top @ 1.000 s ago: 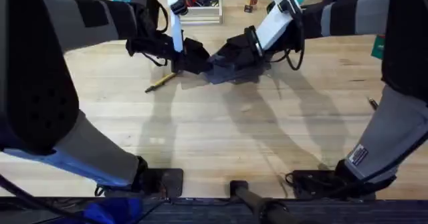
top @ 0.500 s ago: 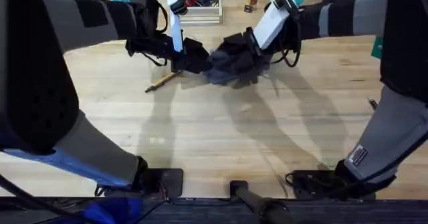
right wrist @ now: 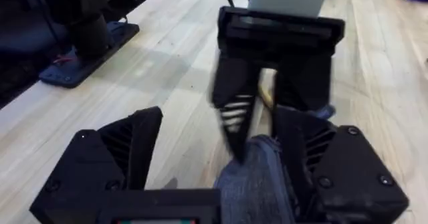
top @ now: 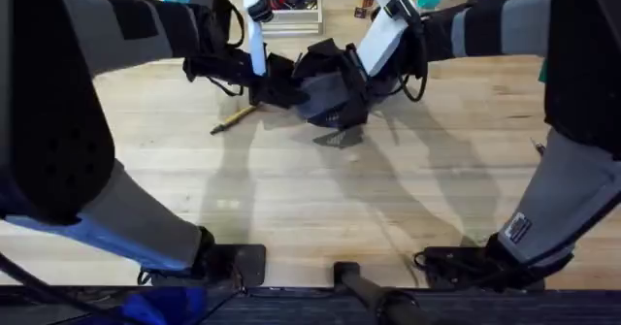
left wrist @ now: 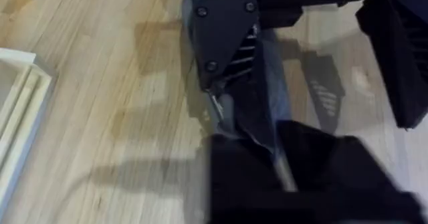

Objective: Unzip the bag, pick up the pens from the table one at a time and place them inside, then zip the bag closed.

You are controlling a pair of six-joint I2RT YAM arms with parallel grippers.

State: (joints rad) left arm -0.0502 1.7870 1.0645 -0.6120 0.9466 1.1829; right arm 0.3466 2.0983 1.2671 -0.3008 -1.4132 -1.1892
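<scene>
The bag hangs lifted off the table near its far edge, held between 2 grippers. The left gripper clamps one end; the right gripper stands parted around the other. 1 tan pen lies just left of them.

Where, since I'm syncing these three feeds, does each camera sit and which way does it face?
Overhead: above the arm bases, looking down and forward over the table; both arms show.
Left wrist: on the left arm, facing the bag and the right gripper; own left gripper in the foreground.
Right wrist: on the right arm, facing the left gripper; own gripper in the foreground.
Shared: all three show the bag.
</scene>
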